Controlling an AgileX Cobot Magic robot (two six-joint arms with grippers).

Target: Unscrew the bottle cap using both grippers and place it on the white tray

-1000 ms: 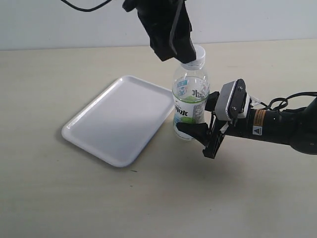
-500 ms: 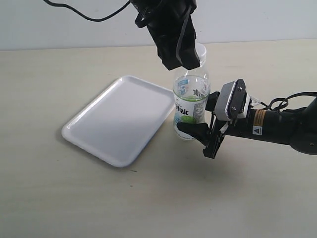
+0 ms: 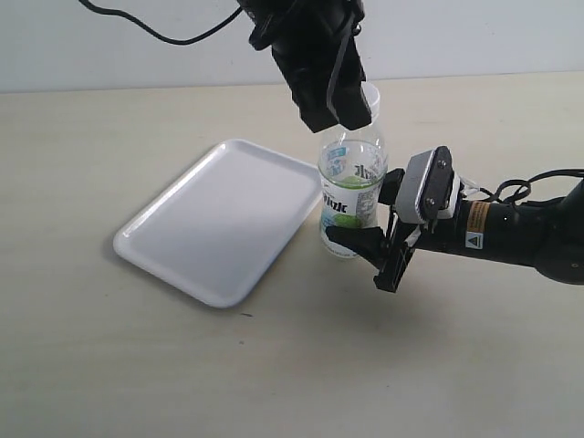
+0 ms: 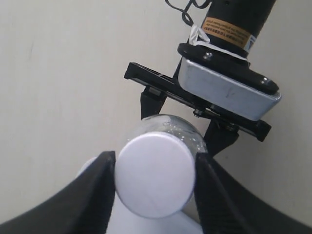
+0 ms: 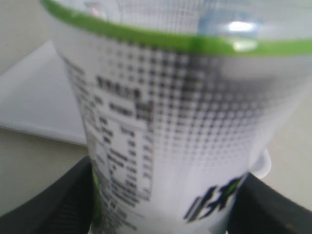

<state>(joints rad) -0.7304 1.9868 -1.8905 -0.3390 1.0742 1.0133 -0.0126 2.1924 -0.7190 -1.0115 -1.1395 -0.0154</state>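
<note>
The clear bottle (image 3: 349, 196) with its green lime label stands upright just right of the white tray (image 3: 219, 219). My bulky black left gripper (image 3: 351, 108) comes down from above and is shut on the white bottle cap (image 3: 370, 99), which sits on the neck. In the left wrist view both fingers press the sides of the bottle cap (image 4: 156, 175). My right gripper (image 3: 370, 214), with the white-grey block and the yellow sticker on its arm, is shut on the bottle's lower body. The bottle's label (image 5: 180, 122) fills the right wrist view between the dark fingers (image 5: 48, 204).
The beige table (image 3: 274, 365) spreads around everything, and a pale wall stands behind it. A black cable (image 3: 164, 32) hangs from the left arm. One corner of the tray (image 5: 34, 97) shows behind the bottle in the right wrist view.
The left gripper has shifted slightly right and turned over the cap, mostly in the first half second. The bottle and the right gripper have stayed put.
</note>
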